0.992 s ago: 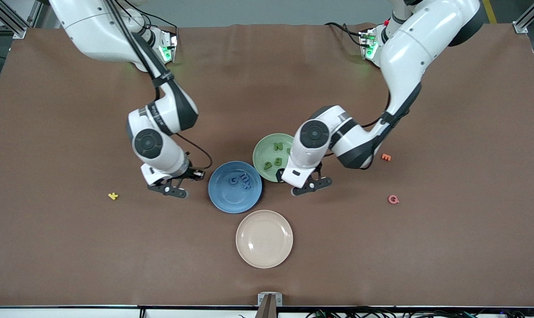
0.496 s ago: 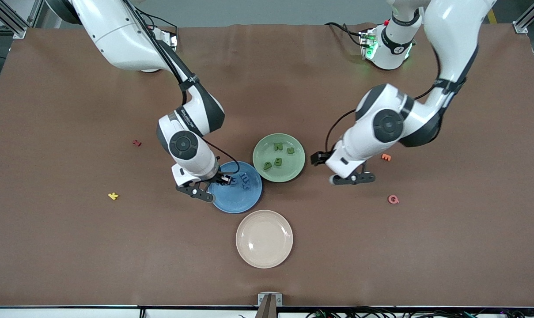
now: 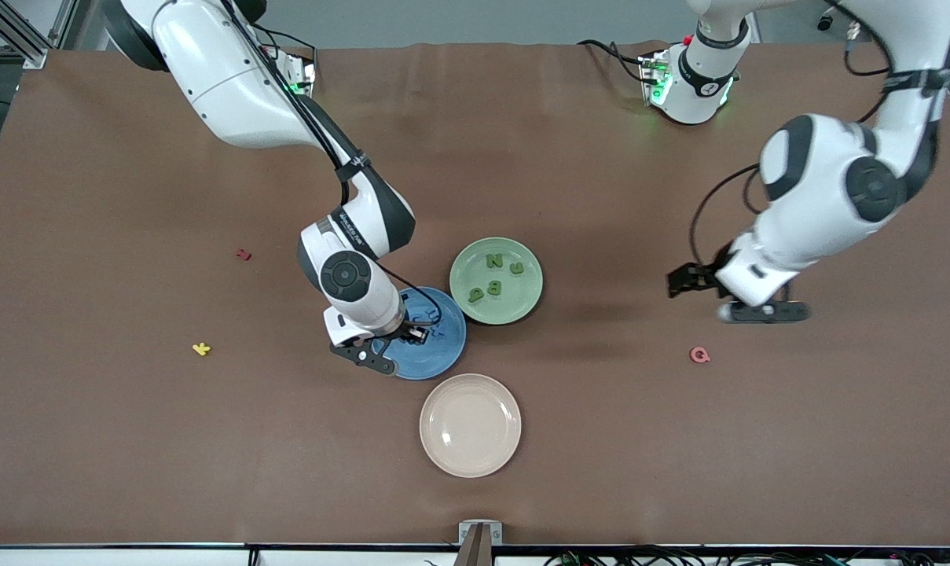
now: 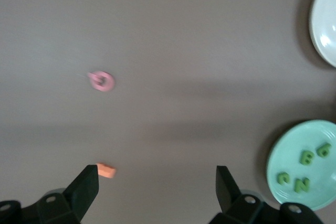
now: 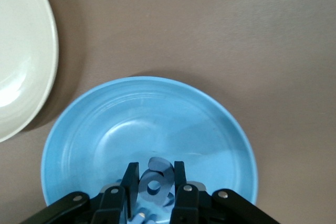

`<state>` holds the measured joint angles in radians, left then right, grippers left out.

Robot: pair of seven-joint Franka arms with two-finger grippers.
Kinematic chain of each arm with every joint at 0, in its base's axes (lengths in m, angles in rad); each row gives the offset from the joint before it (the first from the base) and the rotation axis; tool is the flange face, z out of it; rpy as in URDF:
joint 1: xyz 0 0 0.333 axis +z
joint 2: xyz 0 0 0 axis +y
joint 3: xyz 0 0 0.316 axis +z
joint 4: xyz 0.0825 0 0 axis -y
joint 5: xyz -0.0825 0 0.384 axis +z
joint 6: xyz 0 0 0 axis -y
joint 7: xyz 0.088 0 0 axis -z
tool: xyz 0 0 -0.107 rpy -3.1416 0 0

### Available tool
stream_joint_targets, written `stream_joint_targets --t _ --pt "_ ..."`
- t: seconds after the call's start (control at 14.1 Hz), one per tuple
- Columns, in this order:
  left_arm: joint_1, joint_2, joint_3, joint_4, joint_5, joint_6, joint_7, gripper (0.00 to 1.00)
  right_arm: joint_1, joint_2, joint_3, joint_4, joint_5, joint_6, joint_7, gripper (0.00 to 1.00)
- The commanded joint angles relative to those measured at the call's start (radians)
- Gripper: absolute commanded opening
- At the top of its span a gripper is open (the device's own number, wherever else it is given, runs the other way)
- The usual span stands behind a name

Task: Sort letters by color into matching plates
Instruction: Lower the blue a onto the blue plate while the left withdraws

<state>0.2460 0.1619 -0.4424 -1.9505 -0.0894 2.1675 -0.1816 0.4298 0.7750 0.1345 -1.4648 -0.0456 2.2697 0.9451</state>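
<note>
Viewing front: right hand (image 3: 380, 350) over round mid-blue plate (image 3: 435, 354); left hand (image 3: 746, 303) over bare brown tabletop (image 3: 600, 440); four green toy letters (image 3: 492, 277) in pale green plate (image 3: 522, 306).
Left wrist: fingers (image 4: 86, 187) wide, empty, above orange letter (image 4: 106, 170); pink letter (image 4: 101, 81) nearby.
Right wrist: fingers (image 5: 130, 179) clamp blue letter (image 5: 156, 183) inside plate; cream plate (image 5: 23, 56) beside.

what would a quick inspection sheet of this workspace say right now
surface: brown table.
job's things: green plate holds four green letters; cream plate empty; pink, yellow, red letters loose.
clutter: nothing seen.
grippers: right gripper shut on blue letter over blue plate; left gripper open, over table beside orange letter.
cables: bundle by front edge.
surroundings: metal frame posts.
</note>
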Motion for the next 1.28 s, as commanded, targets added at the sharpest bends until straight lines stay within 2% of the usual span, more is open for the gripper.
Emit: stream_joint_targets --t 0.0,0.21,0.43,0.92,1.2 --pt "0.073 -0.087 -0.002 -0.021 -0.021 -0.006 0.059 0.99 0.03 0.056 -0.013 0.084 -0.003 -0.01 0.035 0.0" --pt "0.16 -0.099 -0.005 0.062 -0.018 -0.041 0.07 0.99 0.032 0.07 -0.015 0.087 -0.007 -0.01 0.037 0.0" --pt "0.186 -0.11 0.001 0.163 -0.016 -0.191 0.079 0.99 0.04 0.081 -0.019 0.09 -0.008 -0.009 0.038 0.0" --pt "0.205 -0.188 0.014 0.321 -0.013 -0.415 0.083 0.99 0.064 0.102 -0.044 0.109 -0.008 -0.007 0.04 0.0" --pt "0.202 -0.188 0.008 0.363 -0.015 -0.463 0.086 0.99 0.064 0.104 -0.044 0.109 -0.007 -0.007 0.038 0.0"
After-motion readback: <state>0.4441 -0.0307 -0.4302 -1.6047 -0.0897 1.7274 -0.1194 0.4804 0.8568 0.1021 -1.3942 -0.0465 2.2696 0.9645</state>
